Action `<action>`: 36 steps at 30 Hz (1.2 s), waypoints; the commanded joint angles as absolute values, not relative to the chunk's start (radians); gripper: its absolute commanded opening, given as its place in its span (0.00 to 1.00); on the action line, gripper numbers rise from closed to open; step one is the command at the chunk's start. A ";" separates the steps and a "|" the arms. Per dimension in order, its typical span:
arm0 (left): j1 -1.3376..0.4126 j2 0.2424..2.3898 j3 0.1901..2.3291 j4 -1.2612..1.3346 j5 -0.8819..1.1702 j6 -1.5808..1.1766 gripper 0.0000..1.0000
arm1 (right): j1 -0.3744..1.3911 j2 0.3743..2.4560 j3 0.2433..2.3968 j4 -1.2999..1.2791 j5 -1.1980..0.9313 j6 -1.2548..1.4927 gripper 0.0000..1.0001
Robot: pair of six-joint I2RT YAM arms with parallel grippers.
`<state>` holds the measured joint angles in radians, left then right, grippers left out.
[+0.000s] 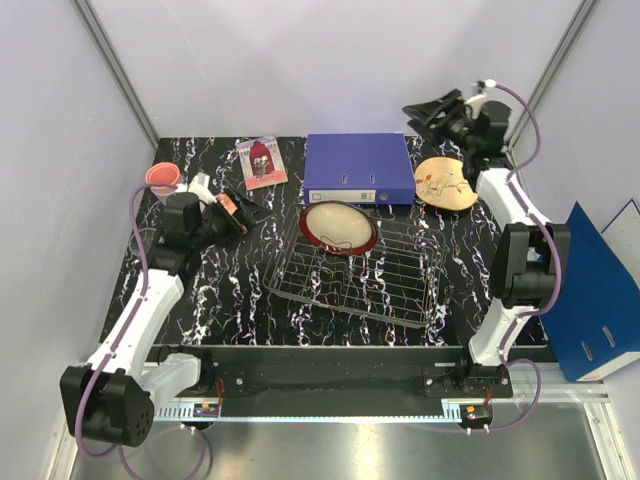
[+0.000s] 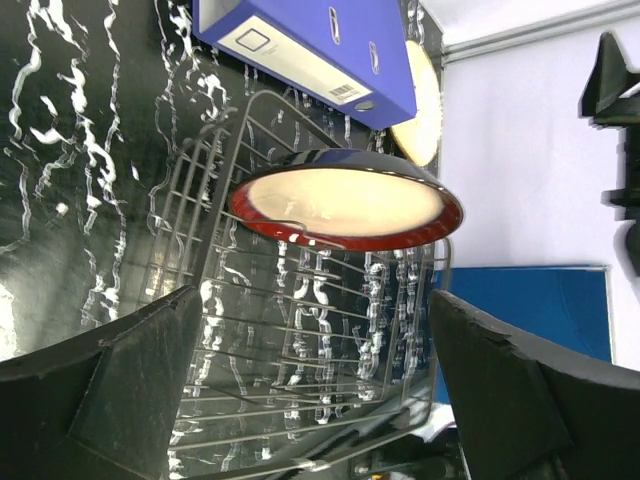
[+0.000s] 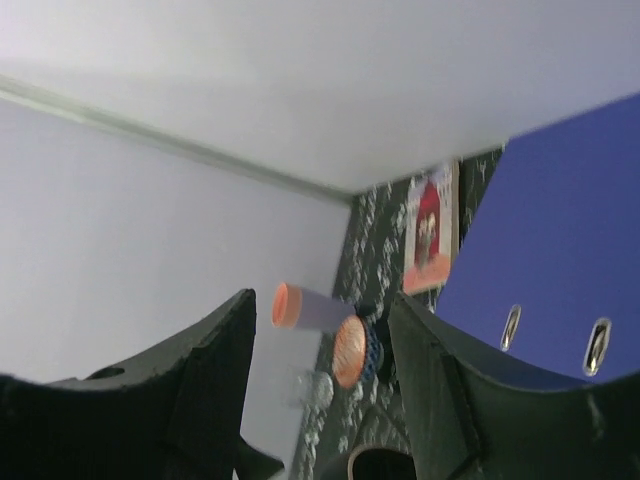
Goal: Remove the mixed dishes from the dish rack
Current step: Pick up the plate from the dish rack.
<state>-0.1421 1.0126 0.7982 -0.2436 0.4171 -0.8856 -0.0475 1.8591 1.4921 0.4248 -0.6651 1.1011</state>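
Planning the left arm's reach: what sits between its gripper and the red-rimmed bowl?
Only bare marbled table and the dish rack wire side. The left wrist view shows it best: left gripper open, red-rimmed bowl straight ahead.

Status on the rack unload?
Left gripper open, facing dish rack. Right gripper open, raised far right. Red-rimmed bowl alone in rack. Blue binder close behind it.

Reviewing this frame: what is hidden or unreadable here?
Top external: the left arm partly hides a reddish item near the pink cup.
Right wrist: the lilac cup is distant and blurred.
Left wrist: the blue binder covers part of the cream painted plate.
Top external: the picture card has print too small to read.
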 commanded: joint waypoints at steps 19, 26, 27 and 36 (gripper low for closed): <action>-0.511 1.368 1.114 -0.012 0.339 0.326 0.93 | 0.295 0.984 1.157 -0.166 -0.268 0.618 0.63; -0.511 1.430 1.107 0.014 0.526 0.498 0.89 | 0.295 0.908 1.072 -0.186 -0.311 0.627 0.63; -0.511 1.452 1.115 0.014 0.552 0.505 0.88 | 0.296 0.902 1.066 -0.190 -0.305 0.623 0.63; -0.514 1.621 1.222 -0.032 0.586 0.607 0.66 | 0.295 0.862 1.002 -0.196 -0.296 0.627 0.62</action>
<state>-0.5098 1.5742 1.1324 -0.0620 0.5201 0.5240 0.2939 0.8845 1.0115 -0.2127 -0.2981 0.6365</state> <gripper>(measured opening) 0.724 0.626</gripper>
